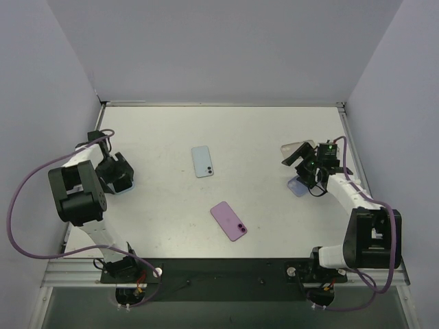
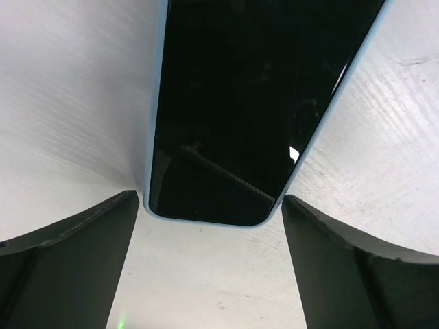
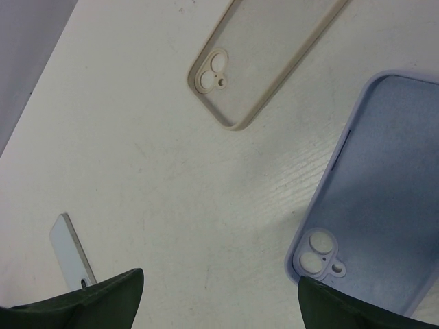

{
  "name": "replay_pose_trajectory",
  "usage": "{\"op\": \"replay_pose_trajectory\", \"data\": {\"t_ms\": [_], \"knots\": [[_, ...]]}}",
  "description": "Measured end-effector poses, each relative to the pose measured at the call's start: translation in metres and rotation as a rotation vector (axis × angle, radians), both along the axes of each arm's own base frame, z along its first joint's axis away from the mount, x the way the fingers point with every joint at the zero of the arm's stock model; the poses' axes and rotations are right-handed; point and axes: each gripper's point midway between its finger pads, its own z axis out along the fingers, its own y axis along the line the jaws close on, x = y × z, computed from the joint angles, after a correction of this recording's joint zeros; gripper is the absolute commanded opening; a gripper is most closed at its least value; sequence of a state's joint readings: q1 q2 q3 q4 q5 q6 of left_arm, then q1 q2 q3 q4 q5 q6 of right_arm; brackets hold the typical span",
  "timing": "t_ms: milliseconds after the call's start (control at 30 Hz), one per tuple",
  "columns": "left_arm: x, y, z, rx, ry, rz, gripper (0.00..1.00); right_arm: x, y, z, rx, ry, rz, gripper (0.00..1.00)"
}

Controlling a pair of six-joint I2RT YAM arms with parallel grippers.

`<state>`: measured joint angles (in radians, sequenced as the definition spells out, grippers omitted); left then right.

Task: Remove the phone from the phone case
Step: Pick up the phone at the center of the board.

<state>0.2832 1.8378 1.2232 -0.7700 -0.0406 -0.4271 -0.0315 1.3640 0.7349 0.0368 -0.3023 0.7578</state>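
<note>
Left gripper hangs with its jaws spread wide and the near end of a black-screened phone between them. The phone has a pale blue rim and lies screen up on the white table, filling the upper middle of the left wrist view. I cannot tell whether that rim is a case or the phone's own frame.

At the right of the overhead view, the right gripper is spread and empty above the table. Beneath it a clear case with a beige rim lies flat at the upper middle. An empty lavender case sits apart at the right, hollow side up.

Centre of the overhead view, a light blue phone lies back up. A pink-purple phone lies below it, also back up.
</note>
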Motion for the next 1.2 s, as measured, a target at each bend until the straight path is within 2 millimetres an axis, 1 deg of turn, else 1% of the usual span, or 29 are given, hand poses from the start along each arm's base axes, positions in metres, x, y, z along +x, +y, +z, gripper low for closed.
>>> {"op": "replay_pose_trajectory", "data": {"t_ms": [100, 233, 300, 400, 433, 500, 633, 667, 733, 767, 833, 867, 933, 1000, 1067, 1133, 1200], "knots": [[0.004, -0.002, 0.0, -0.012, -0.013, -0.016, 0.97, -0.003, 0.001, -0.003, 0.003, 0.008, 0.002, 0.87], [0.005, -0.005, -0.006, -0.036, -0.008, -0.031, 0.96, -0.004, 0.002, -0.004, 0.009, 0.008, 0.008, 0.87], [0.006, -0.007, -0.006, -0.048, -0.013, -0.033, 0.95, -0.004, 0.003, -0.004, 0.011, 0.006, 0.01, 0.87], [0.007, -0.007, -0.006, -0.052, -0.009, -0.033, 0.9, -0.005, 0.003, -0.003, 0.014, 0.003, 0.013, 0.87], [0.008, -0.007, -0.006, -0.053, -0.006, -0.032, 0.84, -0.006, 0.004, -0.003, 0.015, 0.003, 0.014, 0.87], [0.009, -0.007, -0.007, -0.057, 0.0, -0.032, 0.8, -0.006, 0.004, -0.002, 0.016, -0.001, 0.014, 0.87], [0.009, -0.008, -0.007, -0.063, 0.004, -0.032, 0.73, -0.006, 0.005, -0.002, 0.021, -0.003, 0.019, 0.86], [0.009, -0.009, -0.007, -0.062, 0.004, -0.033, 0.7, -0.006, 0.005, -0.002, 0.022, -0.003, 0.02, 0.86], [0.009, -0.01, -0.006, -0.056, 0.005, -0.04, 0.68, -0.007, 0.006, -0.002, 0.024, -0.002, 0.022, 0.86], [0.01, -0.012, -0.006, -0.05, 0.005, -0.047, 0.63, -0.007, 0.006, -0.001, 0.027, -0.003, 0.024, 0.86], [0.012, -0.017, -0.005, -0.036, 0.0, -0.071, 0.61, -0.007, 0.007, 0.0, 0.029, -0.005, 0.027, 0.86], [0.013, -0.023, -0.005, -0.033, -0.005, -0.09, 0.61, -0.007, 0.007, 0.001, 0.031, -0.009, 0.029, 0.86], [0.017, -0.041, -0.004, -0.035, -0.017, -0.142, 0.6, -0.007, 0.008, 0.004, 0.033, -0.016, 0.032, 0.86], [0.017, -0.071, -0.004, -0.054, -0.03, -0.224, 0.6, -0.007, 0.009, 0.006, 0.034, -0.024, 0.034, 0.86], [0.013, -0.1, -0.002, -0.085, -0.039, -0.295, 0.6, -0.007, 0.011, 0.007, 0.034, -0.027, 0.04, 0.86], [0.003, -0.126, -0.002, -0.116, -0.039, -0.358, 0.6, -0.008, 0.011, 0.007, 0.034, -0.024, 0.042, 0.85], [-0.007, -0.142, -0.001, -0.142, -0.035, -0.392, 0.59, -0.009, 0.014, 0.006, 0.034, -0.019, 0.049, 0.85]]}}
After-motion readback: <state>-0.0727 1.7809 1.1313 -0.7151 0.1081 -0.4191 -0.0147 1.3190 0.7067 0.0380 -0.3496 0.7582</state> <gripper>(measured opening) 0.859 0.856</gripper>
